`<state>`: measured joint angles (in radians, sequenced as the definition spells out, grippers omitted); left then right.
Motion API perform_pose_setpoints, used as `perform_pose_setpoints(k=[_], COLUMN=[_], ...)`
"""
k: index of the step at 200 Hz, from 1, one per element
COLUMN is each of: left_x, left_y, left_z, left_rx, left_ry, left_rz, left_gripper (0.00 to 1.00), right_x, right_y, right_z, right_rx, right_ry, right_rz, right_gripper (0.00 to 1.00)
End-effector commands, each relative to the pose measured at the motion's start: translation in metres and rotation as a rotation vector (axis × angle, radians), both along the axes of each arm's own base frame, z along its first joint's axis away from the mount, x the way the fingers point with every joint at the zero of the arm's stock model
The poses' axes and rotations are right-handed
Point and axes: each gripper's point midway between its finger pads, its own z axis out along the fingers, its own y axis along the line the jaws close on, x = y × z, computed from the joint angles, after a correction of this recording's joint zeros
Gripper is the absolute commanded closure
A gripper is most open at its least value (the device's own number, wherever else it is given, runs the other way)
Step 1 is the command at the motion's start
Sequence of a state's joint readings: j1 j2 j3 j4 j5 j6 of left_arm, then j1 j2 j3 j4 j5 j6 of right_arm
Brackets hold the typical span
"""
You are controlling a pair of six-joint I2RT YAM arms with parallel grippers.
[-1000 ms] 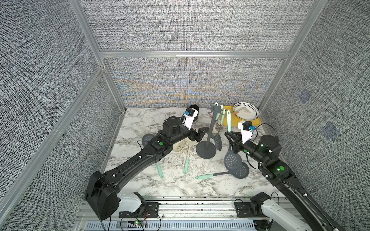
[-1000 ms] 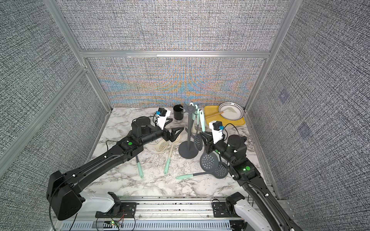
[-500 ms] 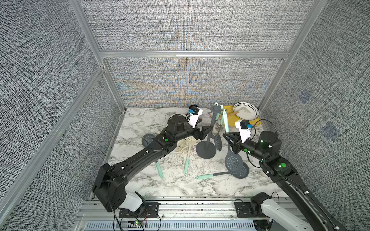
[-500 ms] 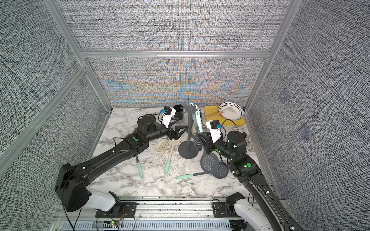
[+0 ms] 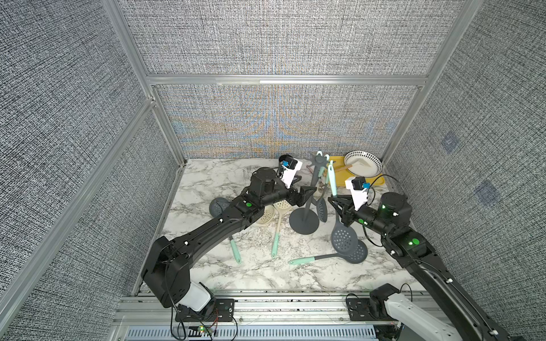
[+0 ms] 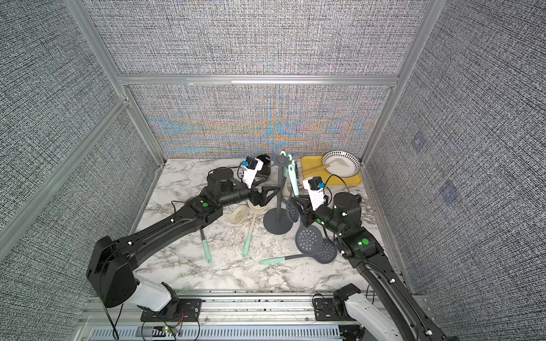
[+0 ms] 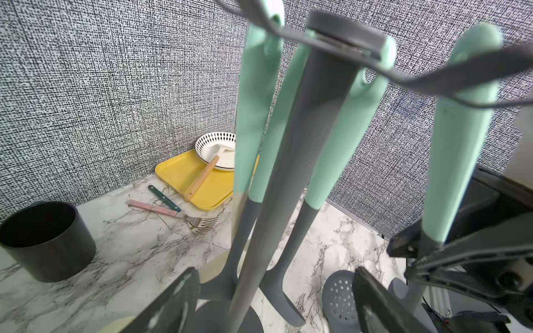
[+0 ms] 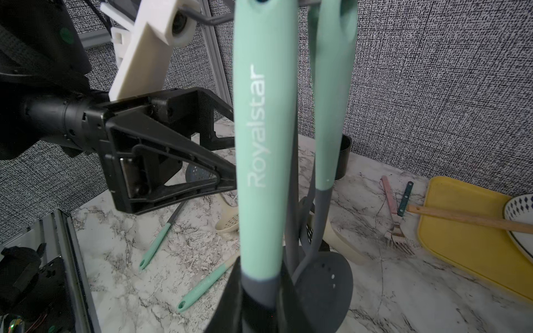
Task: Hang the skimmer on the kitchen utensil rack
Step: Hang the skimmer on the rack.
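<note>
Now the rack [image 5: 304, 222] has been straddled by the wide left hand [image 5: 307, 195], seemingly for the skimmer [image 5: 344, 240] clamped in the right hand [image 5: 337, 208].

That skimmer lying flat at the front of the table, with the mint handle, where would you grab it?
By the mint handle, coming straight down from above and closing across its narrow width. The lying skimmer is flat with that handle out in the open, while its head is partly hidden behind the raised skimmer.
</note>
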<state>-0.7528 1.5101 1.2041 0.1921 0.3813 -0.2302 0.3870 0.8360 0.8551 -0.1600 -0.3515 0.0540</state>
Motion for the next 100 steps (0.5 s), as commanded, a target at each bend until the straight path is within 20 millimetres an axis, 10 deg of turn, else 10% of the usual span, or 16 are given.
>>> perform_pose_setpoints(k=[1,100], left_x=[-0.001,-0.001], left_y=[-0.004,-0.009], left_z=[0.011,0.006], left_rx=[-0.033,-0.031], left_ry=[-0.021,-0.005], left_rz=[-0.024,-0.039], left_gripper=[0.15,0.16], right_x=[0.003,0.019], right_y=[0.000,0.003], right_z=[0.002,-0.024], right_rx=[0.007,0.006], right_ry=[-0.010,0.051], right_rz=[-0.007,-0.031], right_gripper=[1.00,1.00])
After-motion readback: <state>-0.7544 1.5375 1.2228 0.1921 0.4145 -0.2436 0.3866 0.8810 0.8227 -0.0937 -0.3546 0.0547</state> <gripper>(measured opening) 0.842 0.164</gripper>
